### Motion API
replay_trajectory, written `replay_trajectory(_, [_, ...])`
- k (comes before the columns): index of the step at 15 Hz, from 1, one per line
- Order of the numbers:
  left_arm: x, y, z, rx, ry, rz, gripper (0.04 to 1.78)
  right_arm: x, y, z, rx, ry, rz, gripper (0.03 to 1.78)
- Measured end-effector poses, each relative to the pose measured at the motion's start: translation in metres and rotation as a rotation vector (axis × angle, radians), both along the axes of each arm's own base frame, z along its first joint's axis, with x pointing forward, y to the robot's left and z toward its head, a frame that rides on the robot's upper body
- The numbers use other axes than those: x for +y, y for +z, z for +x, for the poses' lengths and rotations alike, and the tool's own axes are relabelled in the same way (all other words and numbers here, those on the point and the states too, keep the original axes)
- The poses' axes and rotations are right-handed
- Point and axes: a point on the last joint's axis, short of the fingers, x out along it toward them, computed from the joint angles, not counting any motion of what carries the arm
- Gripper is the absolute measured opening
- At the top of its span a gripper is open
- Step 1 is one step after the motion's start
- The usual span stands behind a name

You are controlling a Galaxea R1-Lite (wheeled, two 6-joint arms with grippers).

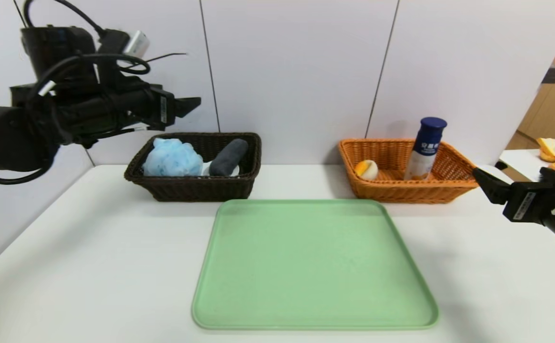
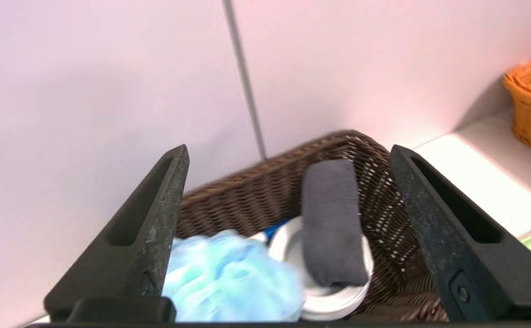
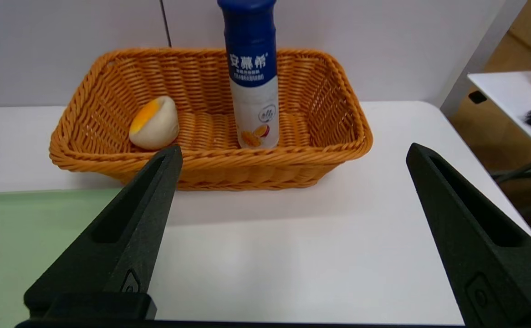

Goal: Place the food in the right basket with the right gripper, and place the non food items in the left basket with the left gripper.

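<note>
The dark brown left basket (image 1: pixel 196 188) holds a blue bath pouf (image 1: pixel 172 157), a grey rolled cloth (image 1: pixel 229 157) and a white round lid-like item (image 2: pixel 334 296). The orange right basket (image 1: pixel 401 190) holds a blue-capped yogurt bottle (image 1: pixel 426 148), standing upright, and a white-and-yellow egg-like food (image 1: pixel 366 169). My left gripper (image 1: pixel 187 107) is open and empty, raised above the brown basket's left side; it also shows in the left wrist view (image 2: pixel 287 152). My right gripper (image 1: pixel 482 181) is open and empty, raised over the table just right of the orange basket (image 3: pixel 211 164); it also shows in the right wrist view (image 3: pixel 293 150).
A bare green tray (image 1: pixel 313 267) lies in the middle of the white table, in front of both baskets. The wall stands close behind the baskets. A second small table (image 1: pixel 525 162) with yellow items is off to the right, past the table's edge.
</note>
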Motion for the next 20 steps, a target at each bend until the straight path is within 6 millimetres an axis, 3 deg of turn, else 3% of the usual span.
replay_trajectory(3, [0.022, 0.010, -0.059, -0.030, 0.093, 0.016, 1.60, -0.002, 0.013, -0.017, -0.064, -0.003, -0.026, 1.69])
replay_trajectory(8, [0.053, -0.004, -0.157, -0.067, 0.206, 0.035, 1.65, -0.014, 0.015, -0.059, -0.128, -0.047, -0.061, 1.70])
replay_trajectory(13, [0.064, -0.043, -0.226, -0.064, 0.261, 0.033, 1.67, -0.023, 0.007, -0.104, -0.167, -0.093, -0.073, 1.70])
replay_trajectory(20, [0.064, -0.112, -0.293, -0.046, 0.233, -0.008, 1.69, -0.024, -0.021, -0.168, -0.086, -0.011, -0.082, 1.70])
